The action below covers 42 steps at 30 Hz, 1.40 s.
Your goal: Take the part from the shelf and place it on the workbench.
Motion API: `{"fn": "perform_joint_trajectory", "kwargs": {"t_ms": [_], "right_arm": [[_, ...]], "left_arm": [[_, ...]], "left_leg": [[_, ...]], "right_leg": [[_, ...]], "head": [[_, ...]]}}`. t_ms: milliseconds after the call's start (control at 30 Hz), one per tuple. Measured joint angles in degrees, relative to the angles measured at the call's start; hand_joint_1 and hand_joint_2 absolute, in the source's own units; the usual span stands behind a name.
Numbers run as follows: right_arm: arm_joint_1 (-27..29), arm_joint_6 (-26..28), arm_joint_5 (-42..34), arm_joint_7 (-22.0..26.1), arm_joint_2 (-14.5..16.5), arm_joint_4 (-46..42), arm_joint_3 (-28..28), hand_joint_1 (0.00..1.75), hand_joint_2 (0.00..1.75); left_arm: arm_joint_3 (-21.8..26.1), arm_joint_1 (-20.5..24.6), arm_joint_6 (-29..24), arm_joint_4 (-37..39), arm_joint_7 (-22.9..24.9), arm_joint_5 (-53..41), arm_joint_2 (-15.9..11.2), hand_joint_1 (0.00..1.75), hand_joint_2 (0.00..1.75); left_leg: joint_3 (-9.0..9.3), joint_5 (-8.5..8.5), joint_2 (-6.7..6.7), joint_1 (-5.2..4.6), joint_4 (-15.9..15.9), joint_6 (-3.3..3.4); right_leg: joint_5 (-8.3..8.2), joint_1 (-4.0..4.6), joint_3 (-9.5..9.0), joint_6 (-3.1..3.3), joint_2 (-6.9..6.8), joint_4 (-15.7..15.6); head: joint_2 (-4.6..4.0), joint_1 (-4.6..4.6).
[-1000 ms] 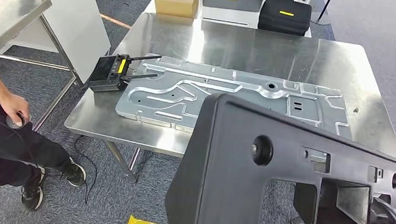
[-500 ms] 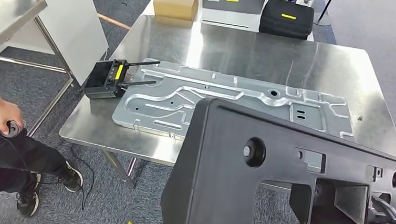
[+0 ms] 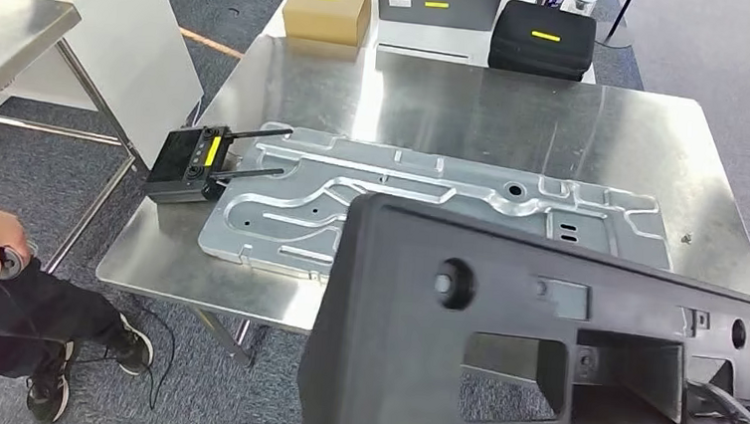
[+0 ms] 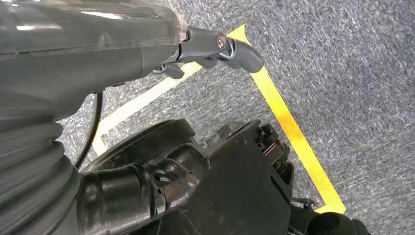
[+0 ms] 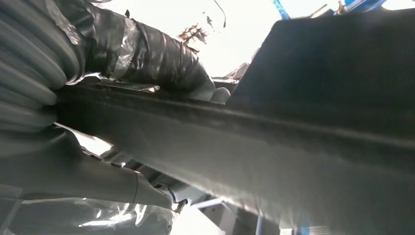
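**Right hand carrying black panel toward desk**

Right hand (image 5: pixel 147 73) grips the large black plastic part (image 3: pixel 541 343) along its edge; the right wrist view shows the taped thumb wrapped over the rim, fingers below it. In the head view the hand sits at the panel's lower right corner, mostly hidden behind it. The part is airborne, held upright and slightly tilted, in front of the near edge of the steel desk (image 3: pixel 557 115), not yet over it or touching it.

Left hand (image 4: pixel 215 46) hangs low over the carpet floor (image 4: pixel 342 73) with its yellow tape lines (image 4: pixel 288 127). It holds nothing, but I cannot tell how far its fingers are spread.

Already on the desk: a pressed metal plate (image 3: pixel 422 200) across the middle, and a black remote with antennas (image 3: pixel 190 159) at the left edge, touching the plate's corner. A person (image 3: pixel 7 286) stands at the left, close to the desk.

Risks, as judged:
- One-handed grip at a corner of a broad panel; the weight is off-centre, so it could rotate or slip out.
- The panel blocks much of the head view, so the near desk edge is hard to judge; the lower rim could catch it.
- Set down on the metal plate, the part may rock, slide, or push the remote off the desk.
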<state>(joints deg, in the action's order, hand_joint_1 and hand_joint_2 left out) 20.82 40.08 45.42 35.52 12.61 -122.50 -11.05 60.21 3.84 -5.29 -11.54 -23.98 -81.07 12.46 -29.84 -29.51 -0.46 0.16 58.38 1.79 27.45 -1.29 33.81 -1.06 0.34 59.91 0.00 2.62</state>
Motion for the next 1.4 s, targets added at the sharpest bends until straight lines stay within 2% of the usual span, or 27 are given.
{"fn": "perform_joint_trajectory", "kwargs": {"t_ms": [67, 200, 400, 667, 733, 867, 1000, 1200, 1400], "right_arm": [[-0.18, 0.00, 1.05, -0.44, -0.02, 0.07, 0.02, 1.64, 1.75], [-1.49, 0.01, 4.80, -2.46, -0.24, 0.54, 0.04, 1.66, 1.75], [-5.16, 0.00, 12.16, -7.75, -2.12, 1.94, 0.01, 1.70, 1.75], [-9.47, 0.00, 17.95, -13.36, -5.78, 4.09, 1.11, 1.70, 1.75], [-10.43, -0.01, 20.18, -16.08, -6.93, 4.73, 1.77, 1.70, 1.75], [-14.08, -0.17, 26.65, -25.62, -10.98, 7.77, 4.26, 1.71, 1.75], [-18.87, -2.93, 29.74, -34.71, -16.99, 12.57, 7.01, 1.72, 1.75], [-25.08, -6.54, 30.30, -39.68, -23.65, 20.58, 8.94, 1.72, 1.75], [-29.34, -11.75, 33.03, -44.51, -26.64, 28.32, 9.69, 1.75, 1.75]], "left_arm": [[-0.01, 0.10, -0.22, 0.00, 0.29, -0.02, 0.01, 0.00, 0.00], [-0.19, 0.20, -0.74, 0.00, 1.07, -0.09, 0.08, 0.00, 0.00], [-1.20, 0.54, -1.39, 0.00, 2.25, -0.21, 0.30, 0.00, 0.00], [-1.85, 0.67, -1.37, 0.00, 2.82, -0.25, 0.33, 0.00, 0.00], [-2.04, 0.70, -1.37, 0.00, 3.08, -0.29, 0.36, 0.00, 0.00], [-2.75, 1.04, -1.38, 0.00, 3.77, -0.38, 0.51, 0.00, 0.00], [-3.51, 1.48, -1.34, 0.00, 4.40, -0.48, 0.69, 0.00, 0.00], [-4.57, 1.85, -0.91, 0.00, 4.88, -0.52, 0.88, 0.00, 0.00], [-5.83, 1.93, -1.04, 0.00, 6.22, -0.54, 1.11, 0.00, 0.00]], "left_leg": [[0.29, -0.02, 0.00, 0.03, -0.36, -0.02], [0.54, -0.01, 0.00, 0.04, -0.83, -0.27], [0.64, -0.02, 0.00, 0.10, -0.95, -1.14], [0.76, -0.02, 0.00, -0.01, -0.89, -1.27], [0.76, -0.03, 0.00, -0.02, -0.89, -1.27], [0.76, -0.03, 0.01, -0.03, -0.85, -1.26], [0.74, -0.03, 0.02, -0.04, -0.80, -1.25], [0.77, -0.02, 0.01, -0.05, -0.69, -1.25], [0.74, -0.03, 0.01, -0.06, -0.68, -1.24]], "right_leg": [[0.20, 0.06, -0.07, 0.31, 0.01, 0.00], [0.42, 0.14, -0.20, 0.67, 0.00, 0.02], [0.49, 0.20, -0.32, 0.77, -0.01, 0.09], [0.45, 0.18, -0.61, 0.72, -0.06, -0.05], [0.43, 0.17, -0.65, 0.68, -0.06, -0.08], [0.36, 0.13, -0.68, 0.57, -0.05, -0.14], [0.25, 0.10, -0.72, 0.40, -0.04, -0.24], [0.22, 0.07, -0.73, 0.35, -0.06, -0.25], [0.22, 0.06, -0.71, 0.35, -0.09, -0.26]], "head": [[0.00, 0.00], [0.00, 0.00], [0.00, 0.00], [0.00, 0.00], [0.00, 0.00], [0.00, 0.00], [0.00, 0.01], [0.00, 0.00], [0.00, 0.00]]}}
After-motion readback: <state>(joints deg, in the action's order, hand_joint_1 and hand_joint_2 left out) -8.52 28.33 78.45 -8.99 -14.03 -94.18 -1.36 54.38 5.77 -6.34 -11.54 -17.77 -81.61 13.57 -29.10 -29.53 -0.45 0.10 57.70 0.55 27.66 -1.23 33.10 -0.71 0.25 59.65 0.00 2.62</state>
